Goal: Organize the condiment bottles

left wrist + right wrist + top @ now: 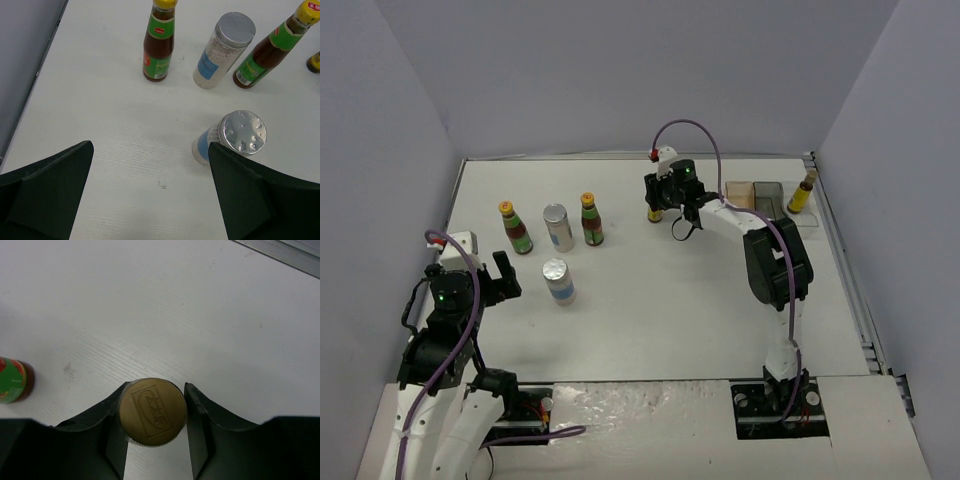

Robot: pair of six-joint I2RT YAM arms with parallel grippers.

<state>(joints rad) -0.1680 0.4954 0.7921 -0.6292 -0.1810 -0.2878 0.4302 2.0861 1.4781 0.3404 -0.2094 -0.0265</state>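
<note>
The right gripper (658, 200) is hanging over the upper middle of the table (650, 320). Its jaws are pressing from both sides on the gold cap of a small yellow-labelled bottle (152, 412), and in the wrist view both fingers are lying against the cap's rim. Whether the bottle's base is resting on the surface is hard to tell.

Bare tabletop is lying open below this grip, down towards the arm bases, and a narrower strip is running above it to the far edge. To its right the compartment tray (753, 192) is sitting near the far edge. A second small bottle (802, 193) is standing in the tray's right-hand compartment, close to the right edge. The right arm's own links are slanting across just below the tray.

To the left of the held bottle a row is standing upright: the right dark bottle (591, 220), the far shaker (558, 227) and the left dark bottle (517, 228), each apart from the next. The near shaker (558, 280) is standing below them.

The left gripper (505, 275) is hovering at mid-left with its jaws spread wide and gripping nothing — the near shaker is just beside its right-hand finger, and the side wall is close on the left.
</note>
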